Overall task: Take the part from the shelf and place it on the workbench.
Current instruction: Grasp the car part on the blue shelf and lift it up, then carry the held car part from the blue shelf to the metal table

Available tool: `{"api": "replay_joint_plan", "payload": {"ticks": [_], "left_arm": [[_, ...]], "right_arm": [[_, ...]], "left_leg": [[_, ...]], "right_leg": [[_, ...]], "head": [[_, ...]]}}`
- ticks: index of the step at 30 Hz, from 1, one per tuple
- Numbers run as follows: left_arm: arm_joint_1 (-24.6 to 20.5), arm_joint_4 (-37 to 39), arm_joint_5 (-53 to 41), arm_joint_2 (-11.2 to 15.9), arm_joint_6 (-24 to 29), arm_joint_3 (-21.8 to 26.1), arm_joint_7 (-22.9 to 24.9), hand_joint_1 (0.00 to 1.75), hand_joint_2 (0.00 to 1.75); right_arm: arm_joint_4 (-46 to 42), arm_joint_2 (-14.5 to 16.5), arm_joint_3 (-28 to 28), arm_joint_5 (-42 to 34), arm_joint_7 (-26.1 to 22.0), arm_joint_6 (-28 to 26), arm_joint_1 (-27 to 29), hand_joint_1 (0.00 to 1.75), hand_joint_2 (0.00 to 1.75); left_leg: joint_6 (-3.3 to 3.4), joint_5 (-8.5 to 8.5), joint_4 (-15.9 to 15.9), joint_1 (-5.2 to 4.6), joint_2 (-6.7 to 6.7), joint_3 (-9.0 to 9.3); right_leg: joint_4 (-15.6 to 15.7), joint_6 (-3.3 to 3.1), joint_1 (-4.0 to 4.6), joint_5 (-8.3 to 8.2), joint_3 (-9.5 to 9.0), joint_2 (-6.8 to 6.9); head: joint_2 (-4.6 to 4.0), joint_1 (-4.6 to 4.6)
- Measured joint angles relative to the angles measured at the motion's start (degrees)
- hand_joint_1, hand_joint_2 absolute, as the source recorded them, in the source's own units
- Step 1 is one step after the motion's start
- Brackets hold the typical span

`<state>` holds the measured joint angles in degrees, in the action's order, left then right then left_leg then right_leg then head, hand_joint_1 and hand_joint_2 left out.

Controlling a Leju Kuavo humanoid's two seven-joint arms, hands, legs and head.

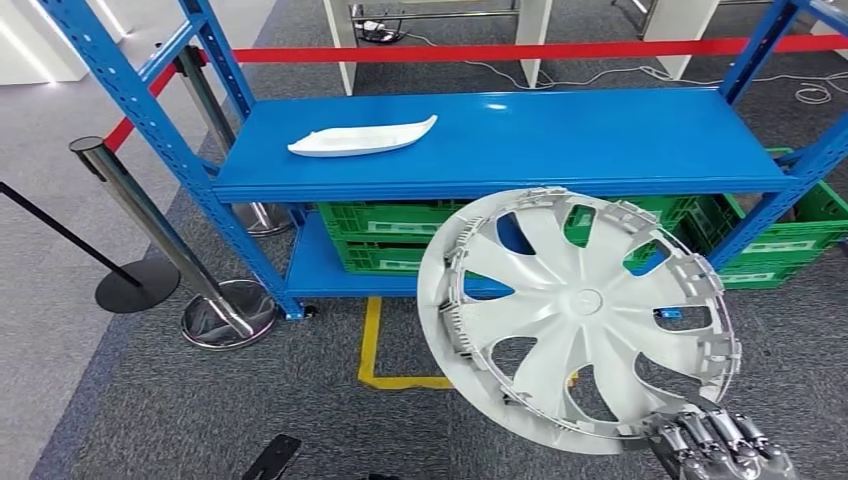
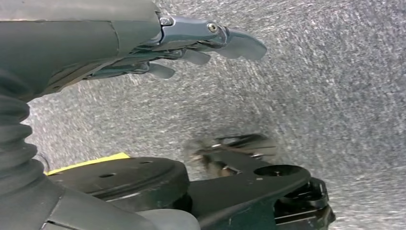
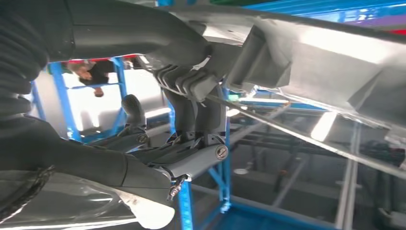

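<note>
Hubcap (image 1: 580,315) hangs in front of the blue shelf (image 1: 500,140), right hand (image 1: 715,445) fingers gripping its near rim; left hand (image 2: 191,45) fingers empty, loosely extended. Carry it level, grip firm.

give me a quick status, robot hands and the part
Right robot hand grips the silver wheel cover by its lower rim, held off the blue shelf. Left robot hand open, hanging over carpet. White part on shelf.

Matt silver plastic wheel cover (image 1: 578,315) — glossy blue-painted metal shelf (image 1: 600,140), rough grey carpet (image 1: 200,400).
</note>
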<state>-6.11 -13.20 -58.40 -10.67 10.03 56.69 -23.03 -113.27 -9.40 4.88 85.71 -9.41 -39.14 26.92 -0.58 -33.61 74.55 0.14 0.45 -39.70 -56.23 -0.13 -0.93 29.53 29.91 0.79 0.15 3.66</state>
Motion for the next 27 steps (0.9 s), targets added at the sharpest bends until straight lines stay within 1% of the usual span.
{"api": "replay_joint_plan", "payload": {"ticks": [1, 2, 3, 4, 5, 6, 7, 8, 9, 10, 11, 13, 14, 15, 16, 17, 18, 19, 20, 21, 23, 24, 25, 26, 27], "left_arm": [[-0.1, 0.0, -0.36, -0.08, 0.18, -0.07, 0.15, 0.0, 1.75], [-0.17, 0.0, -0.65, -0.15, 0.35, -0.16, 0.3, 0.0, 1.75], [-0.2, -0.01, -0.87, -0.14, 0.55, -0.23, 0.44, 0.0, 1.75], [-0.16, 0.01, -1.08, -0.1, 0.8, -0.29, 0.63, 0.0, 1.75], [-0.08, 0.02, -1.28, -0.01, 1.07, -0.33, 0.85, 0.0, 1.75], [0.03, 0.03, -1.47, 0.05, 1.31, -0.34, 1.1, 0.0, 1.75], [0.16, 0.04, -1.66, 0.06, 1.51, -0.37, 1.31, 0.0, 1.75], [0.23, 0.04, -1.78, 0.04, 1.64, -0.4, 1.42, 0.0, 1.75], [0.26, 0.04, -1.83, 0.02, 1.7, -0.46, 1.43, 0.0, 1.75], [0.25, 0.04, -1.85, 0.0, 1.75, -0.55, 1.39, 0.0, 1.75], [0.25, 0.04, -1.85, -0.06, 1.78, -0.62, 1.35, 0.0, 1.75], [0.4, 0.04, -1.85, -0.16, 1.83, -0.73, 1.26, 0.0, 1.75], [0.51, 0.04, -1.88, -0.22, 1.92, -0.73, 1.23, 0.0, 1.75], [0.61, 0.04, -1.96, -0.27, 2.06, -0.74, 1.21, 0.0, 1.75], [0.66, 0.04, -2.05, -0.32, 2.22, -0.76, 1.2, 0.0, 1.75], [0.68, 0.04, -2.15, -0.38, 2.38, -0.78, 1.2, 0.0, 1.75], [0.67, 0.04, -2.23, -0.42, 2.49, -0.8, 1.2, 0.0, 1.75], [0.66, 0.05, -2.26, -0.41, 2.56, -0.82, 1.21, 0.0, 1.75], [0.66, 0.05, -2.27, -0.39, 2.65, -0.83, 1.34, 0.0, 1.75], [0.65, 0.06, -2.25, -0.35, 2.79, -0.83, 1.66, 0.0, 1.75], [0.65, 0.07, -1.98, -0.32, 3.51, -0.81, 2.89, 0.0, 1.75], [0.64, 0.07, -1.8, -0.35, 4.04, -0.8, 3.54, 0.0, 1.75], [0.66, 0.07, -1.65, -0.46, 4.56, -0.79, 4.05, 0.0, 1.75], [0.68, 0.07, -1.55, -0.62, 4.95, -0.77, 4.38, 0.0, 1.75], [0.75, 0.07, -1.57, -0.8, 5.15, -0.77, 4.54, 0.0, 1.75]], "right_arm": [[-0.7, -0.25, 0.08, -0.04, 0.66, 0.0, 0.61, 1.75, 1.75], [-1.41, -0.46, 0.16, -0.08, 1.16, 0.0, 1.2, 1.75, 1.75], [-2.07, -0.61, 0.25, -0.11, 1.61, 0.0, 1.79, 1.75, 1.75], [-2.65, -0.74, 0.32, -0.1, 1.99, -0.01, 2.28, 1.75, 1.75], [-3.08, -0.85, 0.36, -0.07, 2.28, -0.01, 2.7, 1.75, 1.75], [-3.42, -0.95, 0.37, -0.02, 2.48, -0.01, 3.12, 1.75, 1.75], [-3.68, -1.06, 0.32, 0.03, 2.56, -0.01, 3.55, 1.75, 1.75], [-3.97, -1.18, 0.18, 0.06, 2.49, -0.01, 4.03, 1.75, 1.75], [-4.22, -1.32, 0.03, 0.08, 2.35, -0.02, 4.47, 1.75, 1.75], [-4.44, -1.44, -0.1, 0.1, 2.19, -0.02, 4.76, 1.75, 1.75], [-4.57, -1.55, -0.21, 0.13, 2.1, -0.03, 4.93, 1.75, 1.75], [-4.64, -1.66, -0.31, 0.15, 2.09, -0.03, 5.14, 1.75, 1.75], [-4.6, -1.69, -0.44, 0.15, 1.93, -0.03, 5.26, 1.75, 1.75], [-4.49, -1.72, -0.67, 0.15, 1.55, -0.03, 5.37, 1.75, 1.75], [-4.33, -1.74, -0.95, 0.15, 1.09, -0.03, 5.46, 1.75, 1.75], [-4.15, -1.77, -1.25, 0.15, 0.65, -0.03, 5.52, 1.75, 1.75], [-3.96, -1.8, -1.5, 0.15, 0.3, -0.03, 5.5, 1.75, 1.75], [-3.73, -1.83, -1.67, 0.15, 0.02, -0.02, 5.41, 1.75, 1.75], [-3.47, -1.84, -1.8, 0.15, -0.35, -0.02, 5.26, 1.75, 1.75], [-3.09, -1.85, -1.91, 0.15, -0.88, -0.02, 5.06, 1.75, 1.75], [-2.08, -1.86, -2.05, 0.15, -1.92, -0.02, 4.66, 1.75, 1.75], [-1.6, -1.85, -2.08, 0.15, -2.13, -0.02, 4.46, 1.75, 1.75], [-1.28, -1.85, -2.08, 0.15, -2.01, -0.02, 4.24, 1.75, 1.75], [-1.11, -1.84, -2.07, 0.15, -1.63, -0.02, 3.99, 1.75, 1.75], [-1.06, -1.78, -2.03, 0.15, -1.07, -0.02, 3.68, 1.75, 1.75]], "left_leg": [[0.29, 1.2, -0.69, -0.03, -0.08, 1.46], [0.77, 2.75, -3.61, -0.09, -0.42, 3.89], [1.55, 3.82, -7.84, -0.22, -1.47, 6.78], [2.32, 4.35, -12.13, -0.28, -2.71, 9.44], [2.89, 4.41, -15.29, -0.43, -3.75, 11.25], [3.26, 4.19, -17.03, -0.59, -4.42, 12.08], [3.32, 4.12, -17.84, -0.69, -4.21, 12.29], [3.27, 4.26, -18.59, -0.62, -3.56, 12.42], [3.26, 4.49, -19.36, -0.44, -2.87, 12.52], [3.32, 4.8, -20.1, -0.23, -2.17, 12.58], [3.35, 5.11, -20.59, -0.02, -1.45, 12.55], [3.5, 5.44, -20.54, -0.13, -0.1, 12.04], [3.47, 5.48, -20.34, -0.18, 0.62, 11.76], [3.44, 5.5, -20.09, -0.21, 1.3, 11.5], [3.34, 5.47, -19.77, -0.19, 1.94, 11.23], [3.19, 5.36, -19.39, -0.15, 2.52, 10.99], [2.94, 5.18, -18.93, -0.12, 3.03, 10.83], [2.61, 4.93, -18.44, -0.23, 3.48, 10.66], [2.27, 4.72, -17.99, -0.37, 3.87, 10.52], [1.95, 4.61, -17.67, -0.53, 4.21, 10.45], [1.46, 4.62, -17.43, -0.59, 4.9, 10.41], [1.16, 4.39, -17.21, -0.48, 4.72, 10.37], [0.86, 3.57, -16.36, -0.34, 3.94, 10.03], [0.57, 2.08, -14.45, -0.22, 2.82, 9.23], [0.34, 0.0, -11.25, -0.12, 1.52, 7.87]], "right_leg": [[-0.06, 0.05, 0.17, -0.47, 0.42, -0.2], [-0.12, 0.08, 0.35, -0.89, 0.71, -0.46], [-0.14, 0.13, 0.41, -1.26, 1.11, -0.72], [-0.2, 0.27, 0.47, -1.63, 1.47, -1.07], [-0.24, 0.5, 0.38, -2.03, 1.85, -1.34], [-0.25, 0.84, 0.18, -2.46, 2.28, -1.75], [-0.2, 1.24, 0.09, -2.93, 2.66, -2.28], [-0.19, 1.57, -0.02, -3.22, 3.03, -2.79], [-0.47, 1.82, 0.03, -3.04, 3.57, -2.97], [-1.62, 2.03, 0.13, -2.19, 4.41, -2.82], [-3.98, 2.22, 0.18, -0.67, 5.69, -2.45], [-11.28, 2.76, 0.06, 3.05, 8.94, -1.61], [-14.45, 3.05, -0.04, 4.18, 10.15, -1.42], [-15.88, 3.32, -0.15, 4.37, 10.47, -1.28], [-15.1, 3.54, -0.26, 3.59, 9.66, -1.05], [-12.04, 3.71, -0.41, 2.04, 7.66, -0.57], [-7.83, 3.89, -0.51, 0.72, 5.15, 0.45], [-4.2, 3.79, -0.52, -0.2, 2.9, 1.48], [-1.75, 3.49, -0.48, -0.62, 1.41, 2.18], [-0.81, 3.09, -0.37, -0.55, 0.87, 2.52], [-1.0, 2.15, -0.23, -0.79, 1.18, 1.62], [-0.99, 1.83, -0.28, -0.98, 1.37, 1.19], [-0.94, 1.5, -0.36, -1.18, 1.55, 0.75], [-0.89, 1.16, -0.46, -1.39, 1.73, 0.35], [-0.9, 0.9, -0.5, -1.59, 1.99, -0.1]], "head": [[0.0, 0.0], [0.0, 0.0], [0.0, -0.02], [0.0, -0.11], [0.0, -0.13], [0.0, -0.11], [0.0, -0.06], [0.0, 0.04], [0.0, 0.03], [0.0, -0.13], [0.0, -0.33], [0.0, -0.66], [0.0, -0.7], [0.0, -0.7], [0.0, -0.71], [0.0, -0.71], [0.0, -0.72], [0.0, -0.72], [0.0, -0.65], [0.0, -0.57], [0.0, -0.46], [0.0, -0.46], [0.0, -0.39], [0.0, -0.31], [0.0, -0.23]]}}
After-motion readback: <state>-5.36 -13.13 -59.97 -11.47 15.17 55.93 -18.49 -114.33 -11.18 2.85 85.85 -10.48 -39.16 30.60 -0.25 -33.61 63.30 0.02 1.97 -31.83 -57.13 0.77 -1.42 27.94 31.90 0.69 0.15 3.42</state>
